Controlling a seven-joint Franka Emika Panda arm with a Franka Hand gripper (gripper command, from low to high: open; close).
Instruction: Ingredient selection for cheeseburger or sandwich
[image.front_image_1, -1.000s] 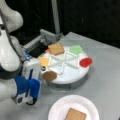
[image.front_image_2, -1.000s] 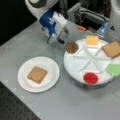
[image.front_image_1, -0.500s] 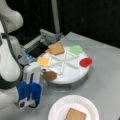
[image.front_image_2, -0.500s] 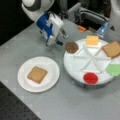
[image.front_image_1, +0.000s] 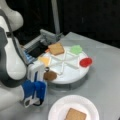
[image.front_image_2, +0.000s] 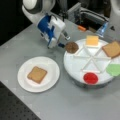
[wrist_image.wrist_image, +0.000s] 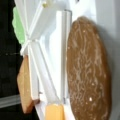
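Note:
A round dark-brown patty (image.front_image_1: 50, 75) (image.front_image_2: 71, 47) (wrist_image.wrist_image: 87, 70) lies in a section at the edge of the white divided tray (image.front_image_1: 72, 75) (image.front_image_2: 75, 67). My gripper (image.front_image_1: 43, 75) (image.front_image_2: 65, 42) hovers right beside it and looks open, its fingers pointing at the patty with nothing held. The yellow cheese slice (image.front_image_1: 45, 60) (image.front_image_2: 92, 40) (wrist_image.wrist_image: 53, 112) and one tan bread slice (image.front_image_1: 56, 48) (image.front_image_2: 112, 49) (wrist_image.wrist_image: 23, 85) rest in other sections. Another bread slice (image.front_image_1: 75, 115) (image.front_image_2: 37, 74) lies alone on the white paper plate (image.front_image_1: 57, 110) (image.front_image_2: 25, 85).
A green piece (image.front_image_1: 76, 49) (image.front_image_2: 114, 69) and a red round piece (image.front_image_1: 86, 62) (image.front_image_2: 90, 78) fill two more tray sections. A grey box-like fixture (image.front_image_1: 46, 37) (image.front_image_2: 87, 15) stands behind the tray. The table is grey.
My gripper has crept slightly closer to the patty. The food pieces and the plate have not moved.

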